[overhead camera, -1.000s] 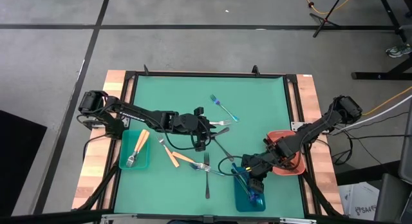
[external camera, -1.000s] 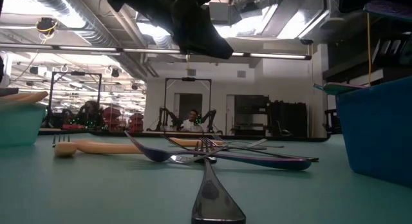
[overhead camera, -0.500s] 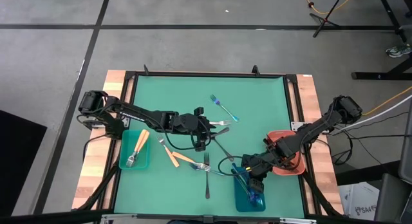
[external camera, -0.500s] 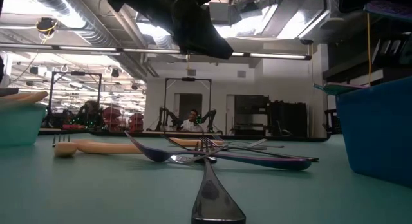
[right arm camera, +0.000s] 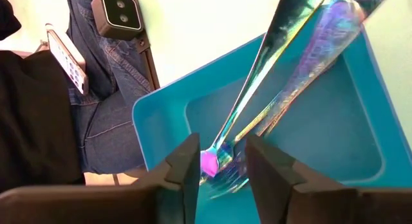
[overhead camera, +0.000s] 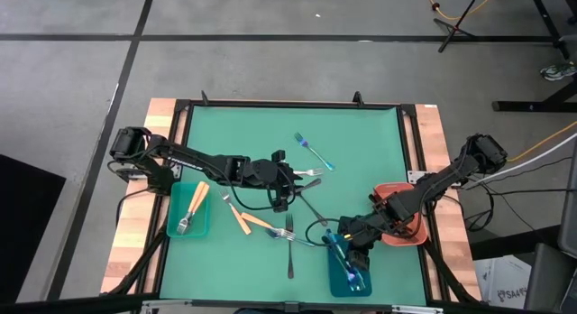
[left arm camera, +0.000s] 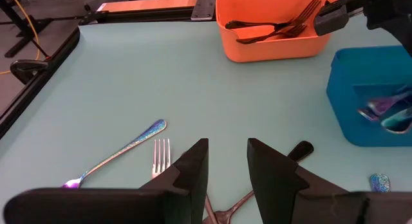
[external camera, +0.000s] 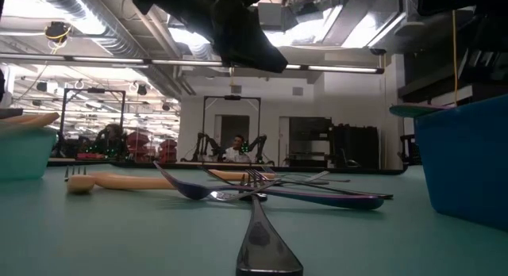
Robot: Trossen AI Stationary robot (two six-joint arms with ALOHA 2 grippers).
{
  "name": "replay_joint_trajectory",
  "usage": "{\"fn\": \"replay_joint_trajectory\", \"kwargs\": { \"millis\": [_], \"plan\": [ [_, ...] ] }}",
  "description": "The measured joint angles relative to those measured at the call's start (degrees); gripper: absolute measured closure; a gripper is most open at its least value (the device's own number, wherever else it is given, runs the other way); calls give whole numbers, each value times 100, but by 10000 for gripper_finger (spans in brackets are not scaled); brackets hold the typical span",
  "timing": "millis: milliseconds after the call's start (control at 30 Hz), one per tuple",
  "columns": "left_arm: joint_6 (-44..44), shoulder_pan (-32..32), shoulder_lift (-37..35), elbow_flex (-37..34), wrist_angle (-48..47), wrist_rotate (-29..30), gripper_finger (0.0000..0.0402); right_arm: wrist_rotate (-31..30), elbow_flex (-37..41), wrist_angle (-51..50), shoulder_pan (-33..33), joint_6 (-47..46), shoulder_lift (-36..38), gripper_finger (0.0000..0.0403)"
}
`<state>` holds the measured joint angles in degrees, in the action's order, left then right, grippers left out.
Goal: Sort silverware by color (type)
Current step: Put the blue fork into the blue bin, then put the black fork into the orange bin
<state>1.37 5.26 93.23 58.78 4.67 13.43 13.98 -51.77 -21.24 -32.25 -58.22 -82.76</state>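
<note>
Fingers of the right gripper [overhead camera: 354,258] are hovering over the blue tray [overhead camera: 336,283], parted, with a gap between them and nothing pinched; through that gap the right wrist view is showing iridescent utensils [right arm camera: 270,102] lying inside the tray. The left gripper [overhead camera: 281,195] is hanging over the middle of the desk [overhead camera: 261,133] with its fingers [left arm camera: 193,166] spread and nothing in them, well above the loose pile.

Judging by this, a drop-off into the blue tray is just finishing, and sorting is partly done. Next, the right arm is needing to lift clear of the tray and go back for another piece, matching its color to a tray. The left arm is looking ready to come down on one of the crossed pieces below it; that calls for picking a handle that is not pinned under another.

The silverware is lying in several places:
- two tan-handled pieces in the teal tray [overhead camera: 175,226] at the left;
- dark forks [left arm camera: 273,28] in the salmon tray [left arm camera: 226,18] at the right;
- two orange-handled pieces [overhead camera: 243,219] lying loose on the desk beside the teal tray;
- a crossed tangle of dark and silver forks [overhead camera: 288,237] near the middle;
- an iridescent fork [overhead camera: 313,151] lying apart farther back.

All are slim, flat and glossy.
</note>
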Motion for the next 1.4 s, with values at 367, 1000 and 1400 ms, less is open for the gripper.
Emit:
{"fn": "replay_joint_trajectory", "kwargs": {
  "millis": [367, 1000, 1400],
  "plan": [
    [0, 1, 0, 1, 0, 0, 300, 0, 0, 5, 0, 0, 0, 283],
    [0, 1, 0, 0, 0, 0, 300, -2, 0, 14, 4, 0, 0, 283],
    [0, 1, 0, 0, 0, 0, 300, -2, 0, 14, 4, 0, 0, 283]
  ]
}}
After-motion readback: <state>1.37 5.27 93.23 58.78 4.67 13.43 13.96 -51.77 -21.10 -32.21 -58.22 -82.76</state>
